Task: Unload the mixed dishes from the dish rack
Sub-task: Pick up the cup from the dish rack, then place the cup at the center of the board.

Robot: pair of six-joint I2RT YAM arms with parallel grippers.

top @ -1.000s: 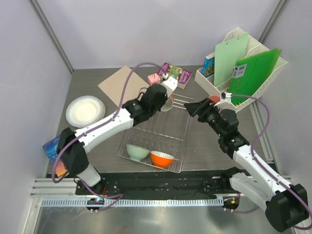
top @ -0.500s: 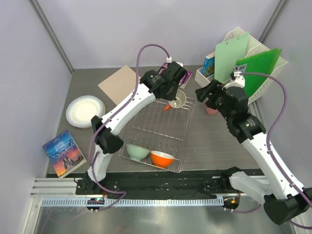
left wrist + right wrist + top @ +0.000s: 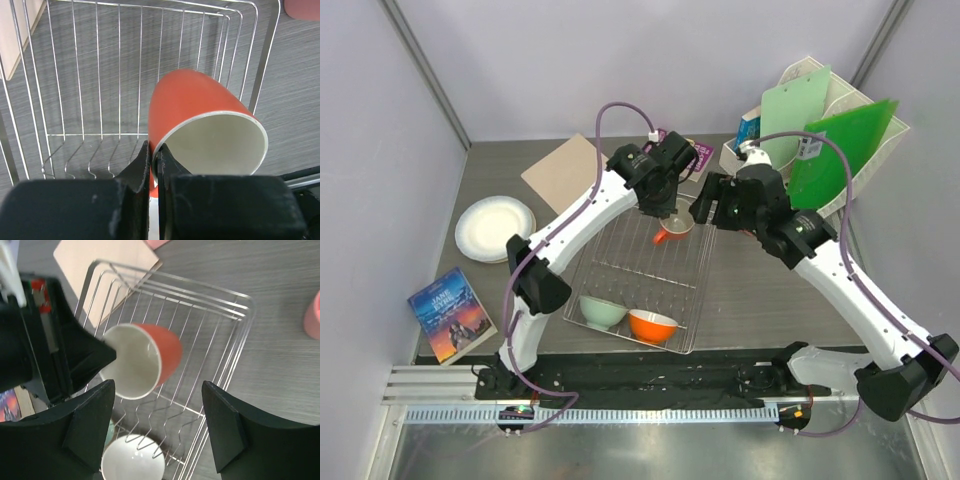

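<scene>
Left wrist, orange cup (image 3: 197, 97) tilted sideways, mouth toward camera, both pincers (image 3: 155, 150) pinching its rim

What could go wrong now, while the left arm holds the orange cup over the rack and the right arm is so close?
First, the left tool pinches the orange cup only at its rim, and the cup is tilted. It might slip and fall onto the rack. Second, the right tool is open and close to the cup, so the two tools might bump if either one moves carelessly.
</scene>
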